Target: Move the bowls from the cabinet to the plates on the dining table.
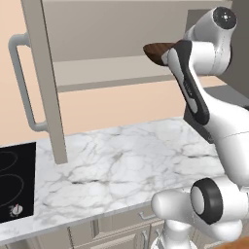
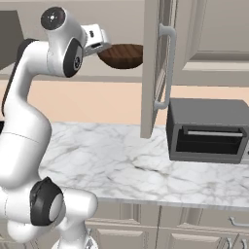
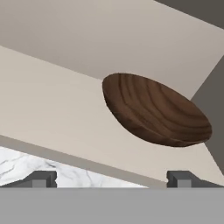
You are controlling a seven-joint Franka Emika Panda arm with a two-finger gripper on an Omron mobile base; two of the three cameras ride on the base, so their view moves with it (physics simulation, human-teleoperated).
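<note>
A dark brown, wood-like bowl (image 3: 155,111) sits inside the open cabinet (image 3: 65,109) on its pale floor, near the right wall. My gripper (image 3: 113,179) is open just in front of it, the bowl ahead of the fingertips (image 3: 41,178) and apart from them. From the right base view my gripper (image 2: 101,47) is level with the bowl (image 2: 122,56), at its left side. In the left base view my forearm covers most of the bowl (image 1: 155,51). The plates are out of view, and only a corner of the dining table shows, at the bottom right of the left base view.
The cabinet doors stand open, one on the left (image 1: 44,78) and one on the right (image 2: 154,68), each with a long bar handle. Below lies a marble counter (image 1: 126,165) with a black cooktop (image 1: 14,180) and a grey toaster oven (image 2: 206,129).
</note>
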